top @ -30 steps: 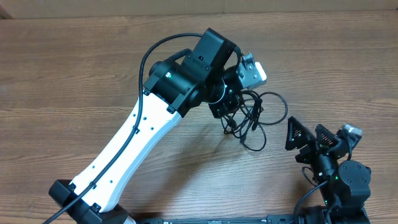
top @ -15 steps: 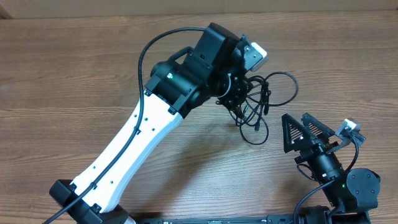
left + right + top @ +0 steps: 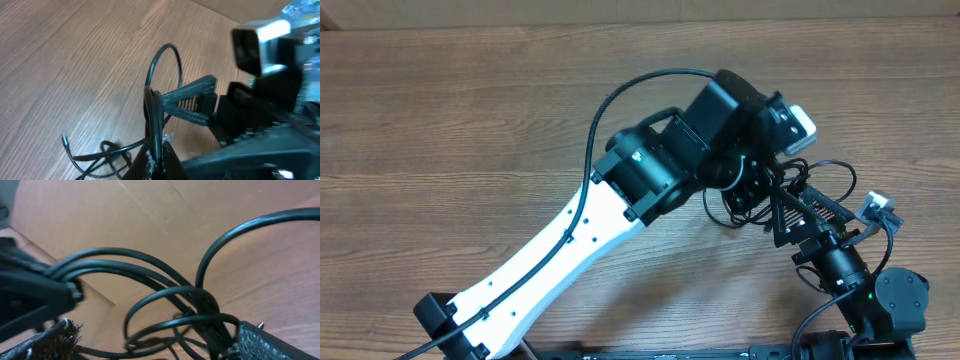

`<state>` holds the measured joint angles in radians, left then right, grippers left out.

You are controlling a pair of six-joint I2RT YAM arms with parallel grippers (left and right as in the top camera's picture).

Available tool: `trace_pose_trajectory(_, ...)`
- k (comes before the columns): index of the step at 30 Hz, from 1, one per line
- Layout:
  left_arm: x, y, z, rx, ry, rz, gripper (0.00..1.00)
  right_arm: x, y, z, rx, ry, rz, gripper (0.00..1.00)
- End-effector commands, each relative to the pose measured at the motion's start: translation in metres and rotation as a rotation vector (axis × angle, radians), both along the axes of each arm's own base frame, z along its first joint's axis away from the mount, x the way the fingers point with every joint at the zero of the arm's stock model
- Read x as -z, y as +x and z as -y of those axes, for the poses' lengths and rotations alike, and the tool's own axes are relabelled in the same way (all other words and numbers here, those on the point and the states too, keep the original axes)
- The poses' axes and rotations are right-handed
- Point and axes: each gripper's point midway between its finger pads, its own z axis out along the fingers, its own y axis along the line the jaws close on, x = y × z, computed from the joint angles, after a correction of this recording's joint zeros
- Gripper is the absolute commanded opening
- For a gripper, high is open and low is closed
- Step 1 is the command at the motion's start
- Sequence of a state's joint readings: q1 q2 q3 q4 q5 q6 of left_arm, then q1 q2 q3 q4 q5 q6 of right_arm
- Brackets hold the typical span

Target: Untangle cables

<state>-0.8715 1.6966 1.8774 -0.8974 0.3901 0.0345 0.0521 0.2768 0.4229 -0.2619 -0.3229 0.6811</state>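
Observation:
The cables [image 3: 798, 188] are thin black cords in a tangled clump, with one loop [image 3: 842, 176] sticking out to the right. My left gripper [image 3: 757, 196] is shut on a bundle of strands and holds the clump off the table. In the left wrist view the left gripper [image 3: 157, 152] pinches the cables [image 3: 152, 107]; a loop rises above it and a loose plug end [image 3: 64, 139] hangs at lower left. My right gripper [image 3: 806, 212] is open, and the clump sits between its fingers. In the right wrist view the right gripper [image 3: 155, 342] is wide open around crossing cables [image 3: 195, 302].
The wooden table [image 3: 440, 110] runs under everything. The left arm's white link [image 3: 550, 255] crosses the middle from the lower left. The right arm's base [image 3: 880, 300] stands at the lower right. The two grippers are very close together.
My left gripper has carried the cable clump to the right, up to the right gripper. The right gripper's open fingers now have the strands between them.

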Motion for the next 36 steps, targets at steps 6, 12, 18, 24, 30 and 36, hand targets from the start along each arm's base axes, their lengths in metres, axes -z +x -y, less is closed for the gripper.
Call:
trace_pose_trajectory(6, -0.009, -0.005, 0.004, 0.022, -0.032, -0.001, 0.04, 0.024, 0.005, 0.033, 0.198, -0.025, -0.106, 1.00)
trace_pose_trajectory(12, -0.023, -0.011, 0.007, 0.058, -0.084, 0.005, 0.04, 0.046, 0.003, 0.055, 0.322, -0.058, -0.191, 1.00)
trace_pose_trajectory(18, -0.054, -0.013, 0.002, 0.070, -0.158, 0.089, 0.04, 0.055, 0.001, 0.064, 0.373, -0.080, -0.229, 1.00)
trace_pose_trajectory(24, -0.093, -0.017, -0.015, 0.075, -0.227, 0.216, 0.04, 0.060, -0.001, 0.070, 0.408, -0.091, -0.249, 1.00)
trace_pose_trajectory(30, -0.120, -0.010, -0.046, -0.018, -0.246, 0.292, 0.04, 0.065, -0.002, 0.074, 0.431, -0.101, -0.267, 1.00)
trace_pose_trajectory(36, -0.136, -0.003, -0.077, -0.095, -0.250, 0.329, 0.04, 0.072, -0.006, 0.085, 0.489, -0.124, -0.300, 1.00)
